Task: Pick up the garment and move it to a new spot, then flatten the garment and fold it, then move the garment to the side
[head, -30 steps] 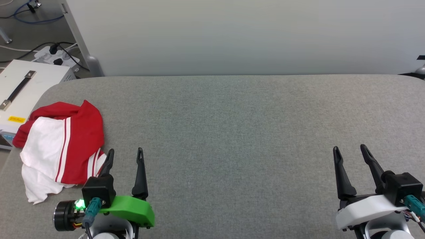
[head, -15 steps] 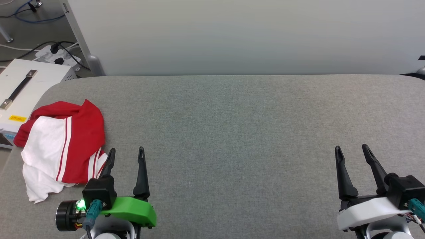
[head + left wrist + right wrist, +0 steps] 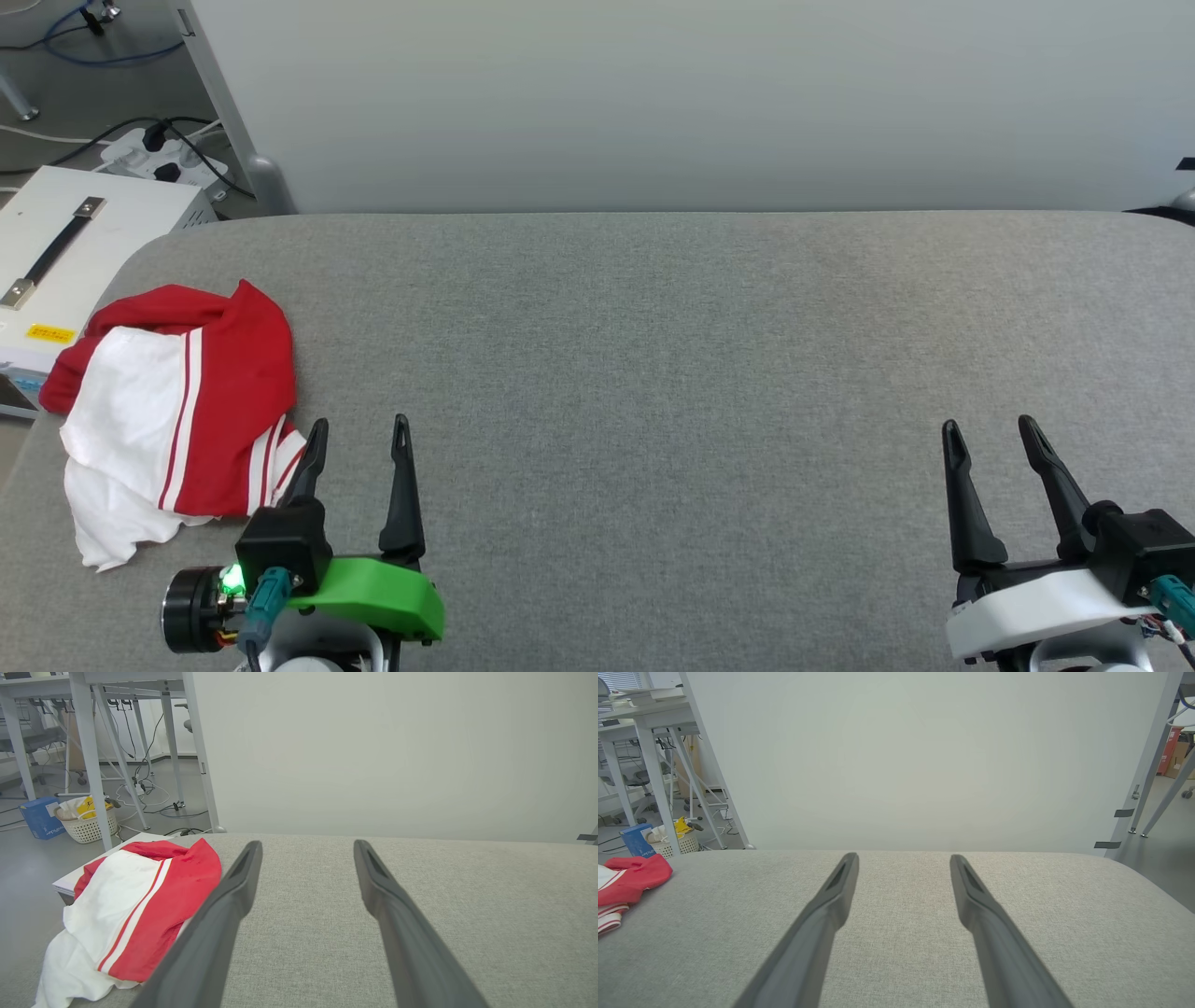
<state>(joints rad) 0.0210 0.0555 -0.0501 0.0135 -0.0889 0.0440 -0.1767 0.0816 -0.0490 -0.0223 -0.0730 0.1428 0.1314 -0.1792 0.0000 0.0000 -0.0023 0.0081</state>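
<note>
The crumpled red jersey-style garment with white sleeves and red-and-white striped trim [image 3: 177, 401] is located at the left end of the grey fabric-covered table [image 3: 653, 355], bunched in a heap near the edge. The left gripper [image 3: 360, 423] is positioned just beside the garment, on its right. Its fingers are spread and nothing is gripped; contact with the cloth cannot be determined. The right gripper [image 3: 989, 425] is positioned well apart, over the table's right side, likewise released and empty.

Grey fabric table [image 3: 653, 373] (crumpled garment [image 3: 177, 411] at left)
</note>
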